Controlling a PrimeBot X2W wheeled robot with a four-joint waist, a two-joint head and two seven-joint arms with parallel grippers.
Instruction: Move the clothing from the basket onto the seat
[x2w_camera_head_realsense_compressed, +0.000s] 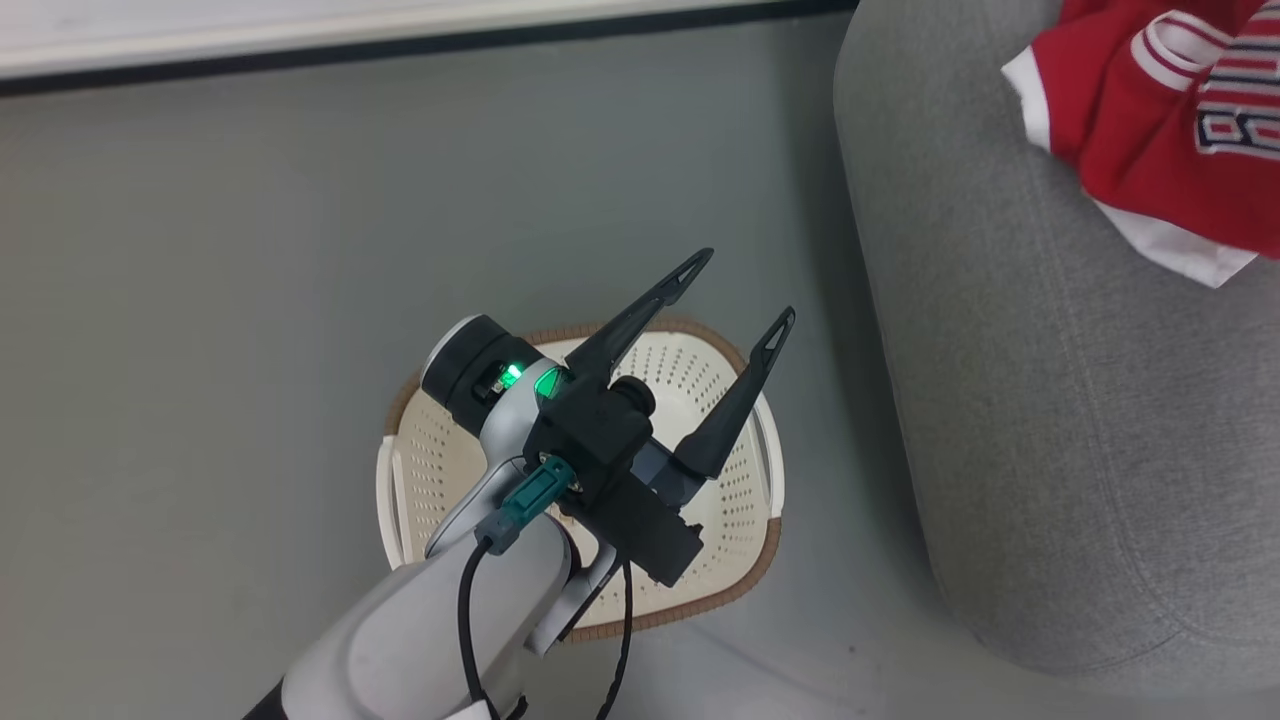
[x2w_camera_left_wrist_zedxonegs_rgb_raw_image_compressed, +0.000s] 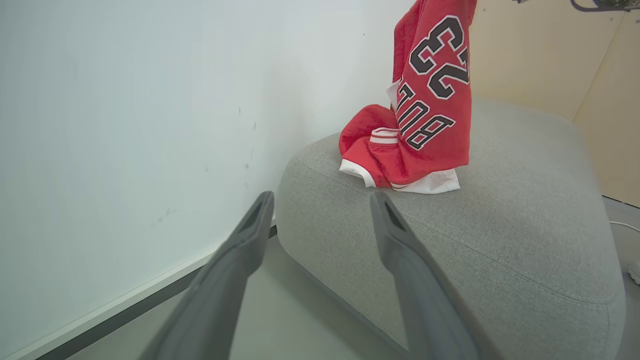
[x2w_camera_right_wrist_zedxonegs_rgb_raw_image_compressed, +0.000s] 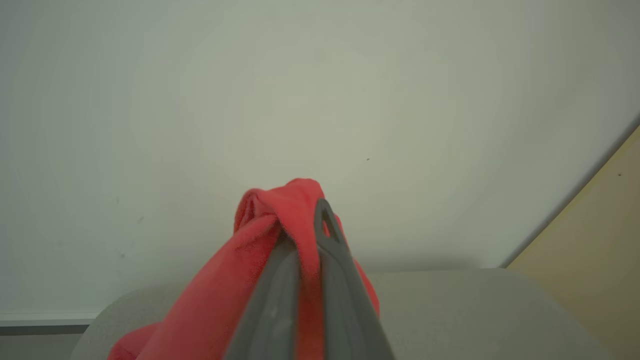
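The left gripper (x2w_camera_head_realsense_compressed: 742, 288) hangs right over the basket (x2w_camera_head_realsense_compressed: 735, 500), fingers spread wide and nothing between them. Its arm covers the middle of the basket, so you can't make out much of the inside. The basket sits on the grey floor (x2w_camera_head_realsense_compressed: 250, 300), near side, just left of the sofa (x2w_camera_head_realsense_compressed: 1050, 400). The red jersey (x2w_camera_head_realsense_compressed: 1150, 130) is on the far part of the sofa, top right in the head view. From the left wrist view it hangs in a tall column with the 23 and the lettering showing. Its lower end is bunched up and resting on the cushion, close to the pale wall (x2w_camera_left_wrist_zedxonegs_rgb_raw_image_compressed: 125, 125). The right gripper (x2w_camera_right_wrist_zedxonegs_rgb_raw_image_compressed: 307, 225) is clamped tight on a fold of the red fabric. One finger is in plain sight and the other is mostly wrapped in cloth, with the sofa below.
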